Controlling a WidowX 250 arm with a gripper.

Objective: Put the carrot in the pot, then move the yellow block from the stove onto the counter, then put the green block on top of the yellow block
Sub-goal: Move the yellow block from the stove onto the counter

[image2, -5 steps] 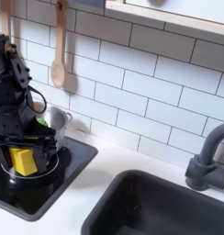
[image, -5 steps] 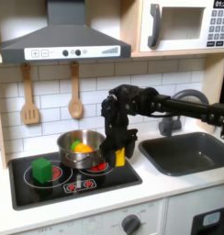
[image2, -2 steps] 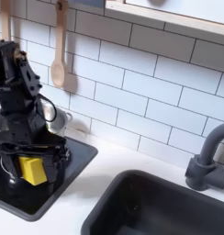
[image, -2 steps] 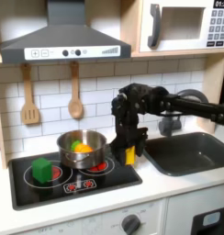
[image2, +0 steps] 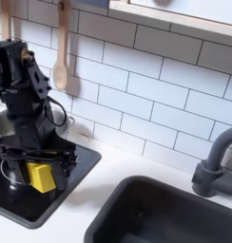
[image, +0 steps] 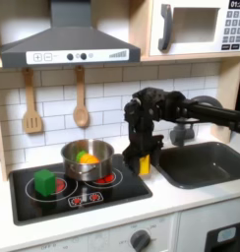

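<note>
My gripper is shut on the yellow block, holding it low over the right edge of the black stove, close to the cream counter. In the second exterior view the gripper grips the yellow block just above the stove, with the counter to the second exterior view's right. The steel pot stands on the back of the stove with the orange carrot inside it. The green block sits on the front left burner.
A dark sink with a grey faucet lies to the first exterior view's right of the counter strip. A wooden spatula and spoon hang on the tiled wall. The sink and faucet fill the second exterior view's right.
The gripper has carried the yellow block toward the first exterior view's right, from beside the pot to the stove's right edge. Pot, carrot and green block have not moved.
</note>
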